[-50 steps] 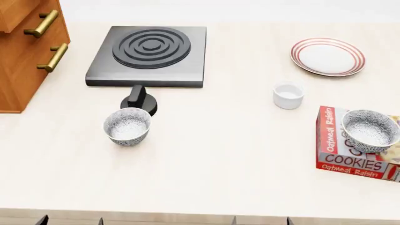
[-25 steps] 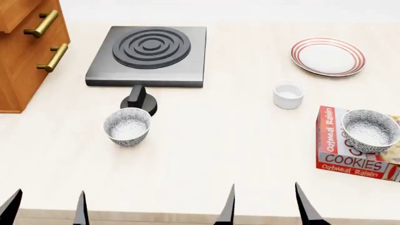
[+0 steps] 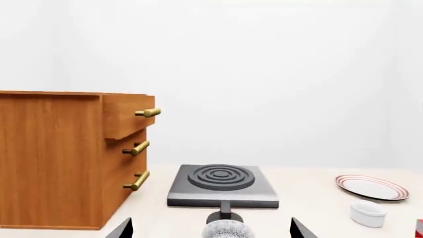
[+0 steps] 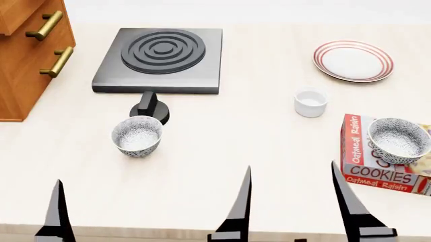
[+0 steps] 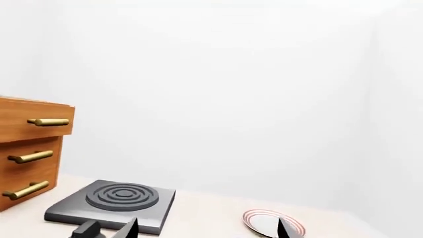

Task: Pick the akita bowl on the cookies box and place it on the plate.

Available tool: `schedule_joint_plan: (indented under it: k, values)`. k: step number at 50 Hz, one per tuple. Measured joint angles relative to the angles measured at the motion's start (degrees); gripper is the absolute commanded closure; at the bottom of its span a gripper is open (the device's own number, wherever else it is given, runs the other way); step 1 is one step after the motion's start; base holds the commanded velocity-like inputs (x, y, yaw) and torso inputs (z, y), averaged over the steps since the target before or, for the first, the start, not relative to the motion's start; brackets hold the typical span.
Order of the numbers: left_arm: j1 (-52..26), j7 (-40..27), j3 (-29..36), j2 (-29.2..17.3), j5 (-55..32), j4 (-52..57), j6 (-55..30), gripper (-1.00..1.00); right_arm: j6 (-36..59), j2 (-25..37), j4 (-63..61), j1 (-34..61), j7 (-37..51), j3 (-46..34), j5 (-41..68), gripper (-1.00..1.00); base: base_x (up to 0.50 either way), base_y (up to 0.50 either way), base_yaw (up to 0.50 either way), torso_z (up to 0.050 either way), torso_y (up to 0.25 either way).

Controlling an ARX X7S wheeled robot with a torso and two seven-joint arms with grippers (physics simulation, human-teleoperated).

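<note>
Akita bowl (image 4: pixel 398 140) sits upright on the cookies box (image 4: pixel 377 166) at the right edge of the head view, mid-height, covering the upper part of the carton. The box lies flat on the counter (image 4: pixel 222 166), lettering up, so the bowl has a level seat and its rim is exposed all round. Nothing is touching it.

Plate (image 4: pixel 353 61) is in the upper right of the head view, well apart from the box, with the small white cup (image 4: pixel 310 102) roughly between them. Any carry path probably needs to clear that cup.

Second speckled bowl (image 4: pixel 137 135) stands centre-left just below the stove knob (image 4: pixel 149 107) of the black hob (image 4: pixel 160 59). It's a look-alike and not on the box, so not the target.

Right gripper (image 4: pixel 293 201) enters from the bottom edge, centre-right, fingers spread wide, nothing between them; it sits lower left of the box, not yet over the bowl. Left gripper (image 4: pixel 60 212): only one finger shows at bottom left in the head view, but the left wrist view shows two tips (image 3: pixel 122 229) well apart with the look-alike bowl's rim between them, so it reads as spread and empty.

Judgement: the reach is only starting. The right arm is nearer and the likely picker; wide jaws suit a rim pinch.
</note>
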Motion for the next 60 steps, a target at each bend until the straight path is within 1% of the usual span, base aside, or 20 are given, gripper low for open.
schedule_joint_plan:
  k: [5,20,57,60]
  values:
    - [0.02,-0.44,-0.04,-0.35,-0.57,1.55,-0.83,-1.0,2.08,0.28,-1.8,0.53,0.37,-0.4,-0.18,-1.0,0.08,0.0,0.0,0.0,0.0]
    - [0.11,-1.43,0.13,-1.12,-2.11,3.88,-1.94,-1.0,4.95,0.78,-4.26,0.86,1.46,-0.08,0.76,-1.0,0.5,0.0,0.0,0.0,0.0]
    - [0.19,-3.1,1.51,-2.79,-3.9,4.35,-1.75,-1.0,4.79,1.27,-4.28,0.71,3.46,1.14,4.83,-1.0,0.5,0.0,0.0,0.0,0.001]
    - [0.22,-3.23,1.53,-2.92,-4.08,4.41,-1.75,-1.0,4.55,1.33,-4.24,0.59,3.63,1.23,5.11,-1.0,0.13,0.02,0.0,0.0,0.0]
